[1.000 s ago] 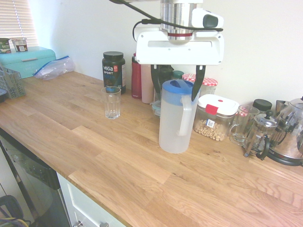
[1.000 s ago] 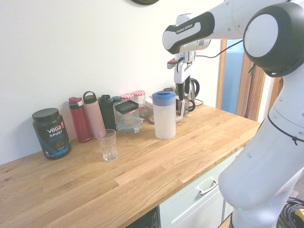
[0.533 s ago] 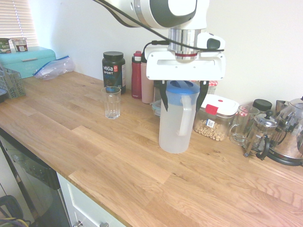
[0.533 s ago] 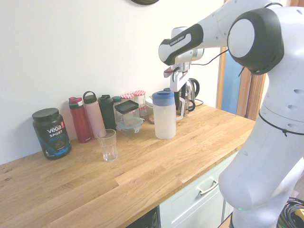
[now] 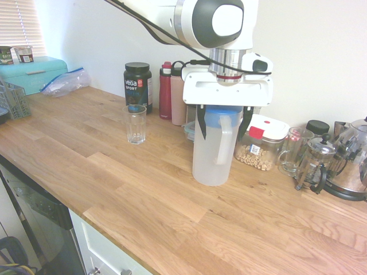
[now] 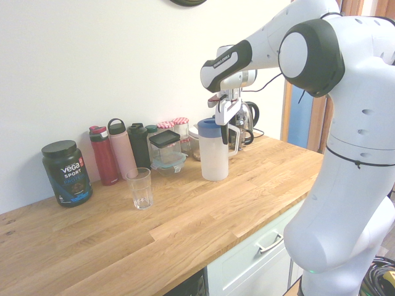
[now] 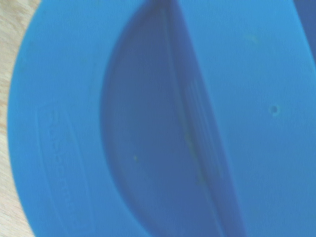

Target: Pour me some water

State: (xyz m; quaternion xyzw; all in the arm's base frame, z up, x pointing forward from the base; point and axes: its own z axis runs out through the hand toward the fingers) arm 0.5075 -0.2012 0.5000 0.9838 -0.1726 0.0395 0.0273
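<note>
- Tall frosted translucent-white plastic pitcher with blue lid and side handle, upright on the wooden countertop, right of centre, in front of the row of jars and bottles by the far wall
- Water inside hardly visible through the frosted wall; level not readable
- White two-finger gripper straight above the pitcher, pointing down, jaws spread wide, one dark finger on each side of the lid, no clear contact with the pitcher
- Wrist view filled by the blue lid, blurred
- Empty clear ribbed drinking glass upright to the left of the pitcher, well apart from it, near the black protein tub
- Done so far, by the look of it: only the approach to the pitcher
- Left: closing on the pitcher, lifting, carrying to the glass, tipping, setting back down
</note>
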